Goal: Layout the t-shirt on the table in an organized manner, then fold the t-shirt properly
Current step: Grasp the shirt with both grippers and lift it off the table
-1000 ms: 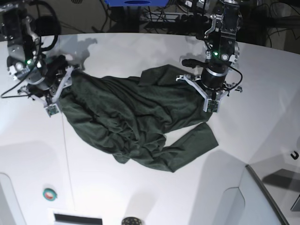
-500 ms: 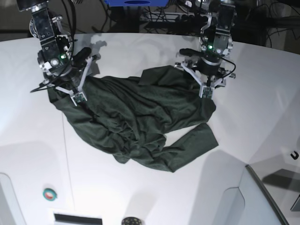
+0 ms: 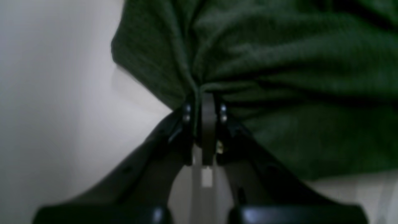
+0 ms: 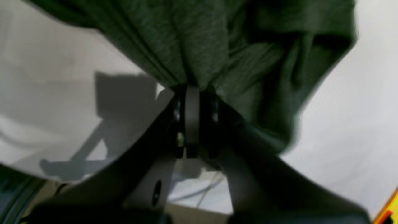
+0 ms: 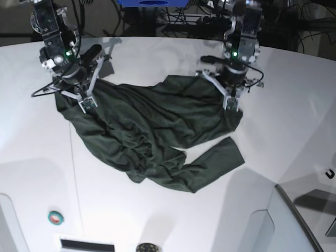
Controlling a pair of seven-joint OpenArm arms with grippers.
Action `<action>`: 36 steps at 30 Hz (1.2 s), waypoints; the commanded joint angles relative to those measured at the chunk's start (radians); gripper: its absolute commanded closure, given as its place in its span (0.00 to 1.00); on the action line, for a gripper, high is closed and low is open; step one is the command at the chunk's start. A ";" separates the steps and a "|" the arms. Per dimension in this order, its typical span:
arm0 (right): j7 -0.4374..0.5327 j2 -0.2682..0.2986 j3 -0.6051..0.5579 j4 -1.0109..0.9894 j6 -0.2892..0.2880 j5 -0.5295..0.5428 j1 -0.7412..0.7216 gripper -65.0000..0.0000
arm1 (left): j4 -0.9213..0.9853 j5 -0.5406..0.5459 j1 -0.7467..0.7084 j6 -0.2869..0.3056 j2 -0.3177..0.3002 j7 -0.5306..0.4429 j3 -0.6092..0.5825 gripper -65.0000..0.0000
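On white table (image 5: 294, 105), unprinted t-shirt (image 5: 152, 131)

Dark clutter of cables (image 5: 294, 26) behind; a blue object (image 5: 151, 3) at top edge.

Base view evenly lit, sharp – soft shadows beside arms; both wrist views dim, blurred.

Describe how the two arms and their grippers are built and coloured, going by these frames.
Both arms are black and silver-grey with loose black cables and a small green light near each wrist. The left gripper and right gripper each have pale, angled finger frames in a V shape. In the wrist views the fingers look dark, narrow and flat, with small silver screws beside them.
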State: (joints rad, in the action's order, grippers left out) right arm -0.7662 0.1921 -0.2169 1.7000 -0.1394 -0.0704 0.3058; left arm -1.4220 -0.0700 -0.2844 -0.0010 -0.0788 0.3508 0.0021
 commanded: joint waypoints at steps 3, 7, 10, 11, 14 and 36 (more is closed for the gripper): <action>-0.039 0.028 0.000 0.151 0.002 -0.001 0.039 1.00 | -0.216 -0.001 -0.059 -0.006 -0.003 -0.034 0.060 1.00; -0.077 0.034 0.004 0.288 0.002 -0.002 0.076 1.00 | -0.425 -0.001 -0.112 -0.004 -0.003 0.034 0.109 1.00; -0.105 0.065 0.001 0.317 0.002 -0.004 0.048 1.00 | -0.532 -0.003 -0.098 -0.004 -0.005 0.087 0.106 1.00; -0.108 0.070 0.003 0.317 0.002 -0.004 0.022 1.00 | -0.543 -0.003 -0.069 -0.004 -0.013 0.098 0.101 1.00; -0.126 0.079 0.006 0.312 0.002 -0.004 -0.084 1.00 | -0.524 -0.003 0.063 -0.004 -0.039 0.155 0.066 1.00; 0.041 0.025 0.284 -0.367 -0.065 0.001 -0.494 0.45 | 0.091 0.069 0.359 -0.004 -0.025 0.070 0.181 0.00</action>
State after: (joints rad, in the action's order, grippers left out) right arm -0.7349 0.2150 0.0673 1.3148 -0.2043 -0.0708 -0.1661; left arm -1.3174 0.0006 0.0616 -0.0032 -0.1028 0.4305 0.1825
